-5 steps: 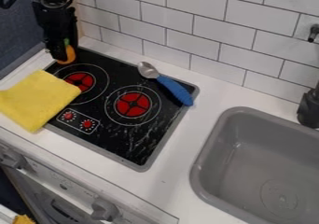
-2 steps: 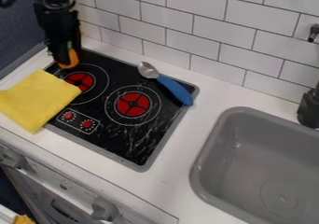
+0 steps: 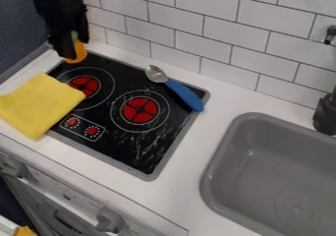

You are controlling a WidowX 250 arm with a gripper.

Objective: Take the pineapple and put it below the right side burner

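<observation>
Item, far left: yellow cloth (image 3: 39,104), folded, lapping the left edge of the stovetop (image 3: 125,154). Item: black gripper (image 3: 72,53), hanging at the stovetop's back left corner, closed about its load. Item: pineapple (image 3: 78,56), orange with green top, held at the gripper's lower end, at that same corner; long axis near upright, green end uppermost, orange end down. Item: left burner (image 3: 85,86), red-centred, just forward of the pineapple. Item: right burner (image 3: 140,110); the place wanted lies on its near side, towards the stovetop's front corner. From gripper and pineapple this bears forward and to the right, so the carry should run diagonally past both burners, with lowering only beyond the second. Item: blue-handled spoon (image 3: 183,94), lying across the back right corner, a likely snag if the path swings wide.
</observation>
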